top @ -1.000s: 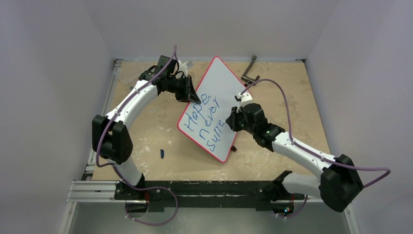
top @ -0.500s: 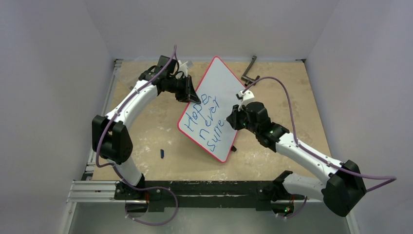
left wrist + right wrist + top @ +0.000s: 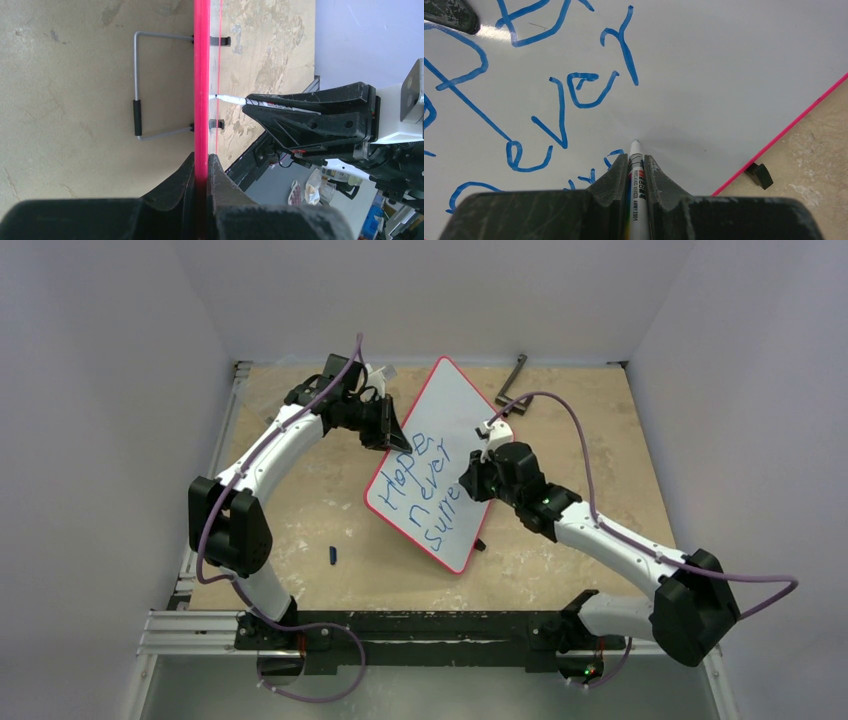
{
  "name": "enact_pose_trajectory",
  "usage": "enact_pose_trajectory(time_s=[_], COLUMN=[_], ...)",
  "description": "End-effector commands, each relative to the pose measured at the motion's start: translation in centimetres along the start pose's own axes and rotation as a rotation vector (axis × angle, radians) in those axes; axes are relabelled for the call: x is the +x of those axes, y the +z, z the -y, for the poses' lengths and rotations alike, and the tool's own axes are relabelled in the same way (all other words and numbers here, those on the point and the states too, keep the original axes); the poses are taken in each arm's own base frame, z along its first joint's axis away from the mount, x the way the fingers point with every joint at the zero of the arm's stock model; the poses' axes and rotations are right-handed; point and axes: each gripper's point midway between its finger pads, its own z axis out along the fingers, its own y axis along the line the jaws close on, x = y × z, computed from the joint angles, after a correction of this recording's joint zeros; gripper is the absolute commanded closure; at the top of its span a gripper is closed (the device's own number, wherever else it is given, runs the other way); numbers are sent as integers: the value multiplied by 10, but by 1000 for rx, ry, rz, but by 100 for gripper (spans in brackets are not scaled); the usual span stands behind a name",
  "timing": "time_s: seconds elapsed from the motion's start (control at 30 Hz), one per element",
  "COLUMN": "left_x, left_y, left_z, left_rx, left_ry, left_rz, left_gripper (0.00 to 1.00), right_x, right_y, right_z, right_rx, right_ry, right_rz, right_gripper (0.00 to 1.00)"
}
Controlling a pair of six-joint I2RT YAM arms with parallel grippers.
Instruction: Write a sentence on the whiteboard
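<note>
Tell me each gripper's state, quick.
Left gripper: closed on the whiteboard, at its rim.
Right gripper: closed on the marker.

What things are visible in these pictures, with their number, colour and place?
whiteboard: 1, white with red rim, middle of the table
sentence: 3 lines, blue, on the whiteboard's lower part
marker: 1, white, in the right gripper
wire stand: 1, grey, behind the whiteboard
small piece: 1, dark blue, table, left of whiteboard
L-shaped tool: 1, black, far side of the table
table: 1, tan
left gripper: 1, black, shut on the whiteboard's rim
right gripper: 1, black, shut on the marker
</note>
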Motion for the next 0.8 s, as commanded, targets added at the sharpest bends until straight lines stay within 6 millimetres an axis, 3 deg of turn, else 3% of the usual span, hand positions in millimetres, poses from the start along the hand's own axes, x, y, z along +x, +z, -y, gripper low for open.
enact_pose_trajectory(time_s=[0.0,0.17,0.77], left_x=[-15,-15,-15], left_y=[-17,-17,-18], left_z=[0,0,0], left_rx=[-51,-52,-52], left_ry=[46,44,46], left_rz=[93,92,94], left_gripper=[100,100,100], right_x=[-29,-27,24], right_y=[1,3,0], right_z=[-10,-8,11], right_rx=[-33,-33,2], right_ry=[-12,-10,12], right_rz=[71,77,1], right_gripper=[100,100,100])
